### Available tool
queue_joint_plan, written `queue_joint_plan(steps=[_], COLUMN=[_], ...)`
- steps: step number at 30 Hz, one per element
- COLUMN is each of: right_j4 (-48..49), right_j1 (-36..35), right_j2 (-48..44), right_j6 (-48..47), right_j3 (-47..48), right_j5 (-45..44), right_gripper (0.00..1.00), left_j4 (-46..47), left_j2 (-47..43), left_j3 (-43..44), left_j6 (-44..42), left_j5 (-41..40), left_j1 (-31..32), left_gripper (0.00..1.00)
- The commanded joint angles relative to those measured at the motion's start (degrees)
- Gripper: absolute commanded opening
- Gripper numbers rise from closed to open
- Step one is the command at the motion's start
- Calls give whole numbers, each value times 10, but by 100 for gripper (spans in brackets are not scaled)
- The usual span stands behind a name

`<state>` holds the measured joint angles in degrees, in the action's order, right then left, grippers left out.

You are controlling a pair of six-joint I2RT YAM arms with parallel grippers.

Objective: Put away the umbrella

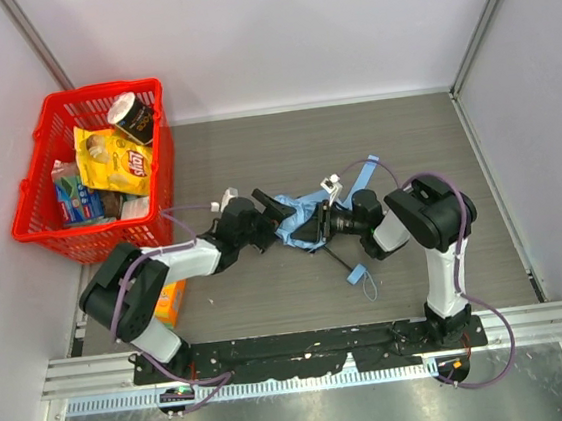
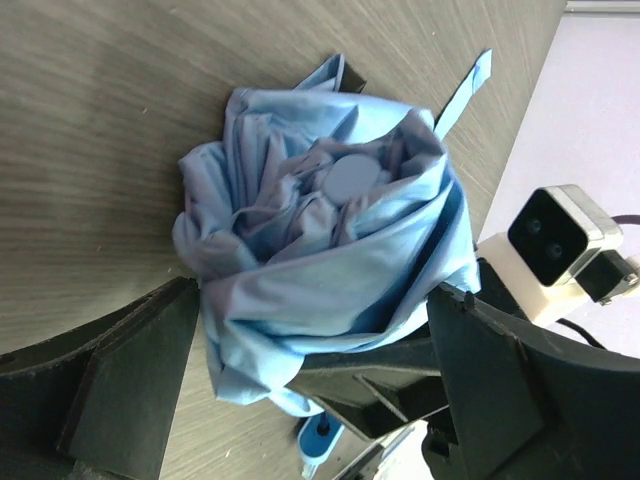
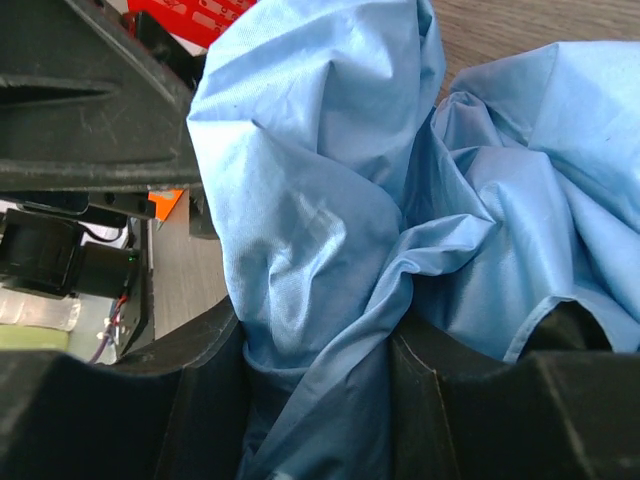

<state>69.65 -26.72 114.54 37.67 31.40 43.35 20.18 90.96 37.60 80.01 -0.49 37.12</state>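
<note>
The light blue umbrella [image 1: 300, 219] lies crumpled at the table's middle, between my two grippers. Its thin black shaft [image 1: 336, 257] runs toward me to a blue handle end [image 1: 356, 275], and a blue strap [image 1: 371, 164] trails away at the back. My left gripper [image 1: 270, 219] is open, with its jaws spread around the end of the fabric bundle [image 2: 320, 230]; the left fingers [image 2: 120, 380] stand at the cloth's sides. My right gripper [image 1: 321, 223] comes from the opposite side and is shut on a fold of the umbrella cloth [image 3: 300, 200], pinched between its fingers [image 3: 200, 400].
A red basket [image 1: 30, 212] stands at the back left and holds a yellow snack bag [image 1: 120, 162], a cup [image 1: 132, 115] and other packets. An orange box [image 1: 170, 301] lies by the left arm. Walls close in on the left, the back and the right.
</note>
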Motion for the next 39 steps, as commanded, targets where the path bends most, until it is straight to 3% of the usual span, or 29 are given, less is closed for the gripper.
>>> queue_joint_plan(steps=[1, 7, 16, 18, 21, 24, 27, 32, 36, 37, 39], right_j4=[-96, -200, -409, -434, -439, -441, -472, -535, -616, -653, -693], right_j1=[-5, -5, -9, -8, -8, -8, -9, -10, -20, -25, -36], right_j2=[44, 24, -12, -13, -6, 0, -4, -26, -86, -103, -130], right_j6=[48, 23, -108, -130, -134, -139, -157, -186, -191, -196, -215], right_j3=[-7, 31, 108, 118, 126, 129, 136, 153, 175, 182, 197], right_j5=[86, 96, 114, 128, 143, 147, 140, 65, -45, -92, -147], right_gripper=[1, 1, 1, 1, 1, 1, 1, 2, 39, 58, 69], left_j4=[-23, 27, 64, 71, 95, 103, 115, 103, 50, 40, 0], left_j2=[22, 72, 108, 122, 130, 137, 144, 132, 108, 104, 99], left_j3=[49, 40, 45, 50, 50, 53, 52, 48, 43, 41, 41], left_j6=[-44, -29, -53, -64, -91, -104, -100, -96, -62, -49, -20], left_j5=[-27, 2, -27, -22, -14, -5, 1, 2, 1, 1, 2], left_j1=[1, 1, 11, 4, -6, -11, -14, -12, -10, -9, -7], left_gripper=[100, 100, 100, 92, 68, 53, 22, 0, 0, 0, 0])
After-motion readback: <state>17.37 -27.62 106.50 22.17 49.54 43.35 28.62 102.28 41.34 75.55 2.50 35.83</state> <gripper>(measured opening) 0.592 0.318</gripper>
